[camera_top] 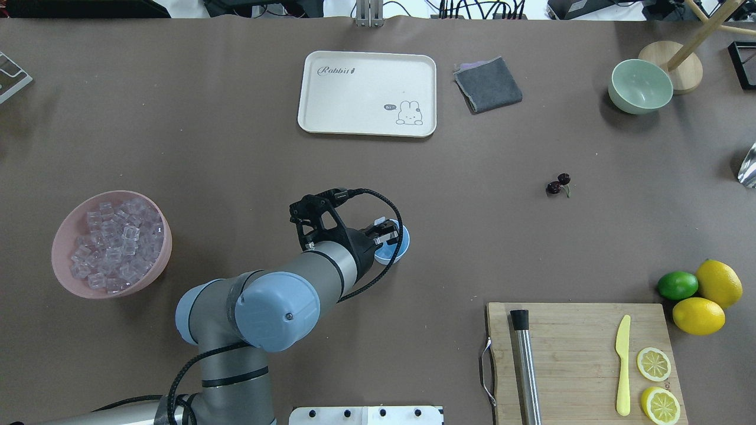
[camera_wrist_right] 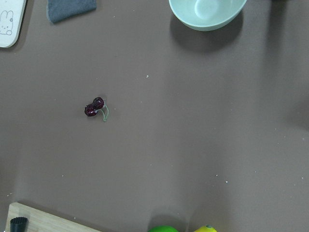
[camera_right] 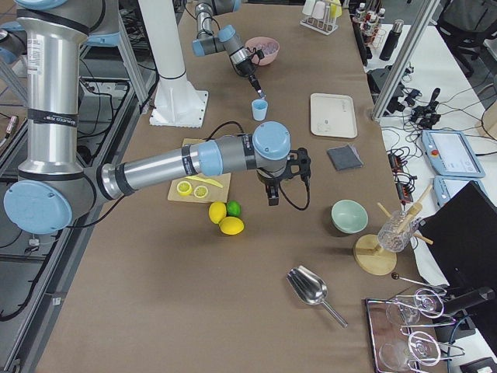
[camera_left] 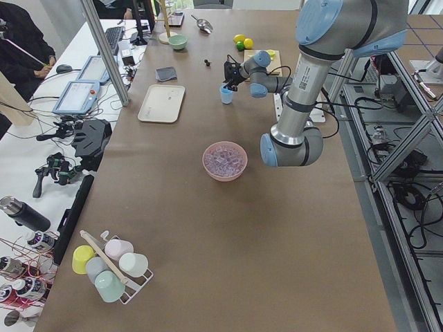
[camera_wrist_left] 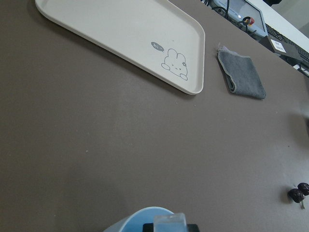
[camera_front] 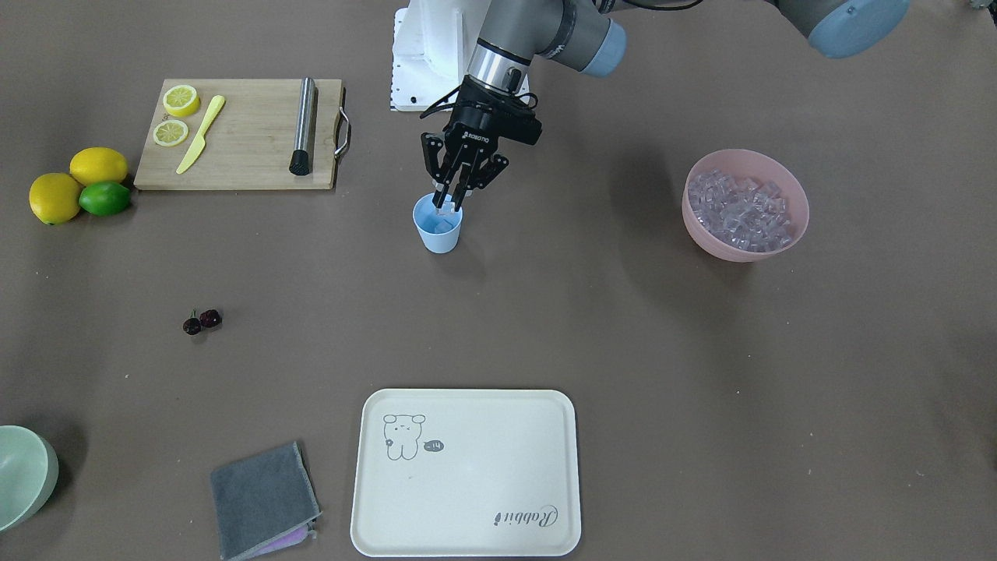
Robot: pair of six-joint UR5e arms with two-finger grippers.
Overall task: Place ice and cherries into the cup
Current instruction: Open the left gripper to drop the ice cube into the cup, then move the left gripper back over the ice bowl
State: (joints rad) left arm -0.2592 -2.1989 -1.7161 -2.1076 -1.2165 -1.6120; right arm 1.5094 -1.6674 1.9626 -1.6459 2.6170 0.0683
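Left tool point(camera_front: 450, 204): fingers drawn together on 1 clear ice cube point(camera_wrist_left: 169, 222), poised right over the mouth of the cup point(camera_front: 430, 234). The fingertips sit at rim level, toward the rim's robot-side edge rather than its centre.

Right tool point(camera_right: 273, 190): seen only from the side camera, so you cannot tell whether its fingers are apart or together. It hangs above the bench point(camera_front: 592, 312), well apart from the cup on the robot's right.

Cup: upright, mouth up, long axis vertical. At least 1 cube appears to lie inside.

Ice point(camera_front: 740, 206): the stock is heaped in the pink bowl point(camera_front: 705, 238), well apart from the cup on the robot's left.

Cherries point(camera_front: 202, 320): 1 pair, flat on the bench, well apart from the cup on the robot's right and farther from the robot than the cup. The 2 fruits touch side by side, and the line through them runs slantwise in the overhead view. The thin stems seem to trail on the side away from the cup.

Step in hand, as judged: releasing this cube.
- Bring the tool over the cup's centre before you part the fingers.
- Part them only a little, so neither finger knocks the rim of so light a cup.
- Lift straight up along the cup's axis.
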